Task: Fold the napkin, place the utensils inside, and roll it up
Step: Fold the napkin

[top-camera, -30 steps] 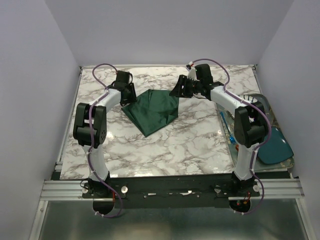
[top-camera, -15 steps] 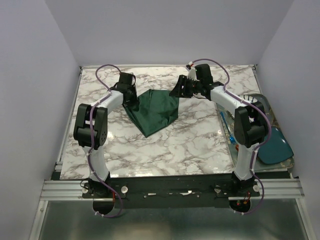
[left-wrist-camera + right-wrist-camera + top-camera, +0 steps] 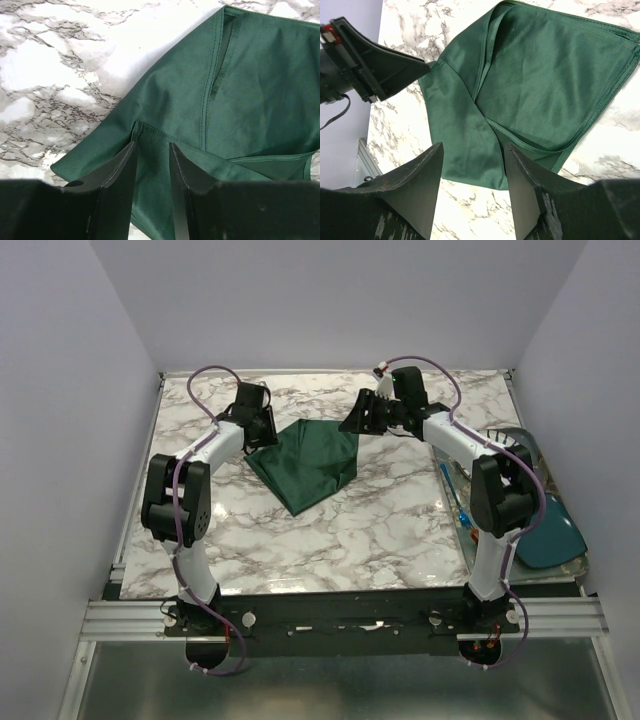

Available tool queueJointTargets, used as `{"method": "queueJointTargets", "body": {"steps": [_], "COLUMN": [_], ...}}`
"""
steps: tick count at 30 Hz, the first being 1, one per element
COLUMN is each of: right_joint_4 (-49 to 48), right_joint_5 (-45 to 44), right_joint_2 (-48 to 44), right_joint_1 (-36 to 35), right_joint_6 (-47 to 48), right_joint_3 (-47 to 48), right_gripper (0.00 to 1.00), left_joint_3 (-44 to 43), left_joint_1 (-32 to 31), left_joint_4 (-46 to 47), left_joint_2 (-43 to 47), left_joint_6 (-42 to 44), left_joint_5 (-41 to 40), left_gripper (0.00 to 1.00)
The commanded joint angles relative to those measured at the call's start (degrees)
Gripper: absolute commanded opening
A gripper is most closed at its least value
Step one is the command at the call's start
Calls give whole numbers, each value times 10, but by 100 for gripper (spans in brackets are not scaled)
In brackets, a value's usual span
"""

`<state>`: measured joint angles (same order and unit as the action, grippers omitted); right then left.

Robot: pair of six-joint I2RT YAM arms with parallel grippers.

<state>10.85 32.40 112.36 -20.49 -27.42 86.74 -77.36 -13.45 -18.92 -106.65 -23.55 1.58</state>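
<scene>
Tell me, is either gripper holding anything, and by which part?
Nothing is held. The left gripper and right gripper both stand open over the dark green cloth napkin, gripping no part of it.

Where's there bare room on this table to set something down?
Bare: the near stretch of table between napkin and arm bases. Crowded: far middle, left end effector and right end effector beside the napkin; tray at right.
</scene>
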Motion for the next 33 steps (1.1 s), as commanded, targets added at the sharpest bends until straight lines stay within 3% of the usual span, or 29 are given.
{"method": "queueJointTargets", "body": {"steps": [1,4,14,19,22,25,27,33], "right_joint_4": [14,14,14,14,14,14,14,22], "right_joint_5": [4,6,13,18,17,17,16,3], "right_joint_2": [-21,-17,-13,-12,-14,-17,-19,-45], "right_joint_1": [6,7,7,7,7,7,7,8], "right_joint_6": [4,4,4,3,3,3,4,-4], "right_joint_3": [-9,-8,-8,-7,-8,-8,-10,-23], "right_gripper": [60,60,60,60,60,60,60,60], "left_joint_3": [-3,-5,10,24,19,20,25,70], "left_joint_1": [2,2,2,1,1,1,1,-5], "left_joint_4": [-3,-13,3,12,3,4,4,32], "left_joint_2": [-12,-20,-25,-22,-29,-26,-12,61], "left_joint_6": [5,16,13,10,11,9,9,-17], "left_joint_5": [-13,-46,-45,-42,-36,-30,-22,55], "left_gripper": [41,41,40,35,28,16,3,0]}}
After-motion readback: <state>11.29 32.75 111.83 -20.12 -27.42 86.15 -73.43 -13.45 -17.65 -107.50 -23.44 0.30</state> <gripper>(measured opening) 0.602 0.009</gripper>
